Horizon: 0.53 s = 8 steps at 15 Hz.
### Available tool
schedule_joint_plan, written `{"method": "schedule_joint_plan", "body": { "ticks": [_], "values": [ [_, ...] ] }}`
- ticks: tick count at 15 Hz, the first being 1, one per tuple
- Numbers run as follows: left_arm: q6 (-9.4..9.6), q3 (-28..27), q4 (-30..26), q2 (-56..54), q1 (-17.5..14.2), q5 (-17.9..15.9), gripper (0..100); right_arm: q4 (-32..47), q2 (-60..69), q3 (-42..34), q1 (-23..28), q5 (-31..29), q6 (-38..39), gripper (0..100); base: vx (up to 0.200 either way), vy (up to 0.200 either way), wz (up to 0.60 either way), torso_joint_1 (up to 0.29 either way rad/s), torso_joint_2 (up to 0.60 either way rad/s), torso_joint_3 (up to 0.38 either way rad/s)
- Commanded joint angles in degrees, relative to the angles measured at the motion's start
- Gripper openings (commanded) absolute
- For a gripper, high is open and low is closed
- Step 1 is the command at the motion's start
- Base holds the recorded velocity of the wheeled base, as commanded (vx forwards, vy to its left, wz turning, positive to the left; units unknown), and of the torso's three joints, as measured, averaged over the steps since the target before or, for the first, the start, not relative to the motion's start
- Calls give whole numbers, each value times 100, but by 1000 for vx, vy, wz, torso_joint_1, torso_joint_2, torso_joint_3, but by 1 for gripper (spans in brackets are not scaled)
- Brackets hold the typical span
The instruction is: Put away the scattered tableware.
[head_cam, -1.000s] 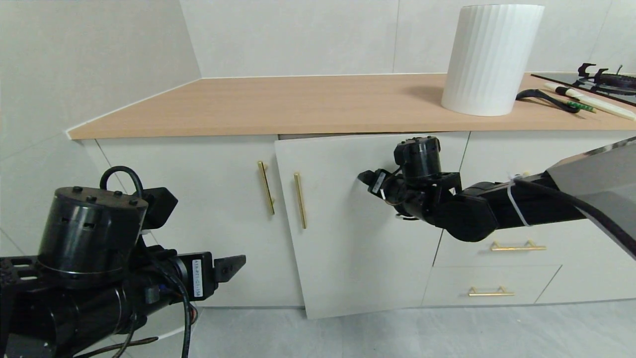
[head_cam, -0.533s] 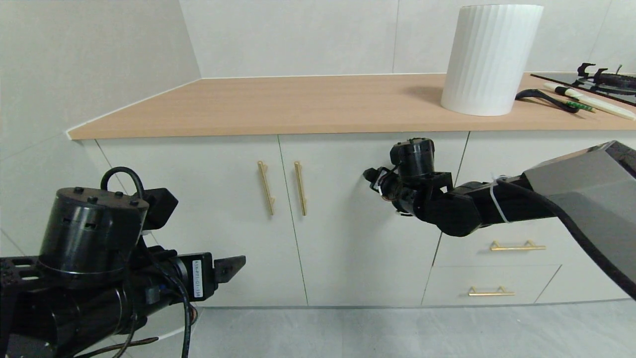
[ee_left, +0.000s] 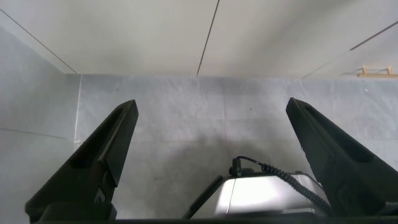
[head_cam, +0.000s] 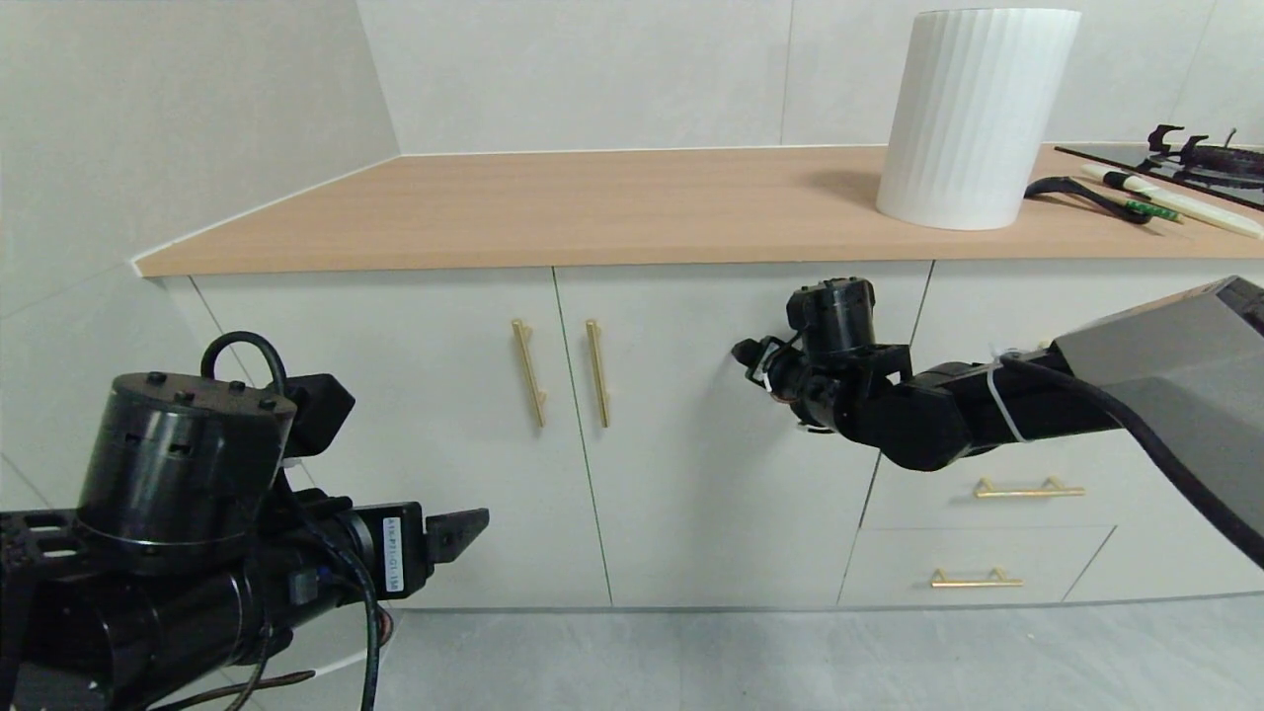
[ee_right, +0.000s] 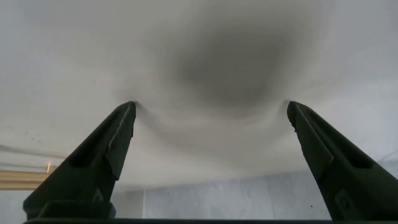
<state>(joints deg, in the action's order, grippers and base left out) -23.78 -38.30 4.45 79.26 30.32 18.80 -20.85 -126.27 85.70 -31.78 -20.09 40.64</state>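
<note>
On the wooden countertop point(head_cam: 592, 207) at the far right lie a black curved utensil point(head_cam: 1081, 193), a thin green-marked stick point(head_cam: 1150, 209) and a long white stick point(head_cam: 1180, 205). My right gripper point(head_cam: 748, 354) is held in front of a shut white cabinet door point(head_cam: 711, 474), below the countertop; its fingertips are at or just off the door face. In the right wrist view the right gripper point(ee_right: 211, 106) is open and holds nothing. My left gripper point(head_cam: 466, 525) hangs low at the left, and the left wrist view shows the left gripper point(ee_left: 211, 109) open and empty over the grey floor point(ee_left: 205, 124).
A tall white ribbed container point(head_cam: 973, 118) stands on the countertop beside the utensils. A black stove grate point(head_cam: 1200, 153) is at the far right. Two gold door handles point(head_cam: 596, 373) sit side by side, with drawers and gold pulls point(head_cam: 1027, 488) to the right.
The cabinet door stood ajar a second ago and is now shut flush. My right gripper followed it in, then drew back slightly to the right. The left arm has not moved.
</note>
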Motion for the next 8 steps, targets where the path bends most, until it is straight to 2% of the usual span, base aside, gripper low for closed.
{"method": "schedule_joint_plan", "body": {
  "ticks": [1, 3, 5, 8],
  "values": [
    [-3, -2, 3, -7, 0, 1, 100, 10, 595, -616, -30, 471, -30, 100, 0, 0, 0, 0, 0, 0],
    [-3, 7, 3, -7, 0, 1, 100, 2, 1386, -1556, -47, 1666, -259, 100, 0, 0, 0, 0, 0, 0],
    [-3, 7, 3, 1, 0, 1, 100, -51, 1860, -2084, -39, 2220, -663, 100, 0, 0, 0, 0, 0, 0],
    [-3, 7, 3, -51, 0, 1, 100, -42, 2194, -2259, -39, 2202, -883, 100, 0, 0, 0, 0, 0, 0]
  ]
}}
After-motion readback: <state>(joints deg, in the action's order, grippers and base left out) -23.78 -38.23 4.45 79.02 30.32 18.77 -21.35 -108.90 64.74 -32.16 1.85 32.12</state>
